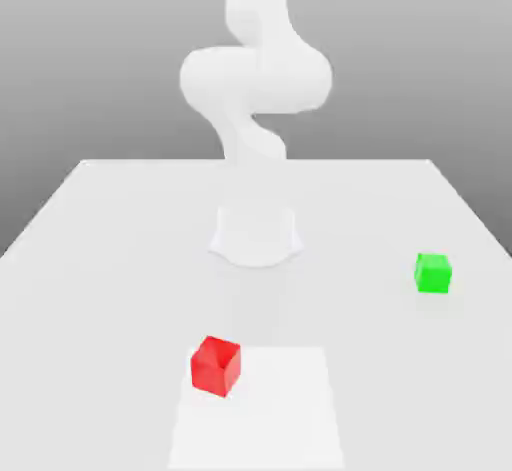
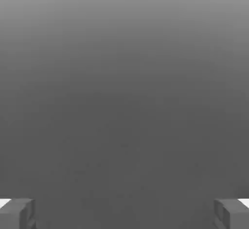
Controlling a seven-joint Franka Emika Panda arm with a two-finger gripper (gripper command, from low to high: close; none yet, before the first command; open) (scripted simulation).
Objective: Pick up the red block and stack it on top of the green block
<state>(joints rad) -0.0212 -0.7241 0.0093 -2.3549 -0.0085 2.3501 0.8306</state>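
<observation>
The red block (image 1: pixel 216 365) sits on the white table near its front, a little toward the exterior view's left. The green block (image 1: pixel 433 272) rests farther back on the exterior view's right, well apart from the red one. The white arm (image 1: pixel 257 79) rises from its base at the table's middle and bends high above the surface. In the hand view my gripper (image 2: pixel 124 213) is open, its two grey fingertips (image 2: pixel 17 213) far apart with nothing between them, facing a plain grey background.
The white table (image 1: pixel 120 229) stretches wide around both blocks. The arm's round base (image 1: pixel 256 236) stands at its centre. A brighter square patch (image 1: pixel 290 409) lies at the front, with the red block on it.
</observation>
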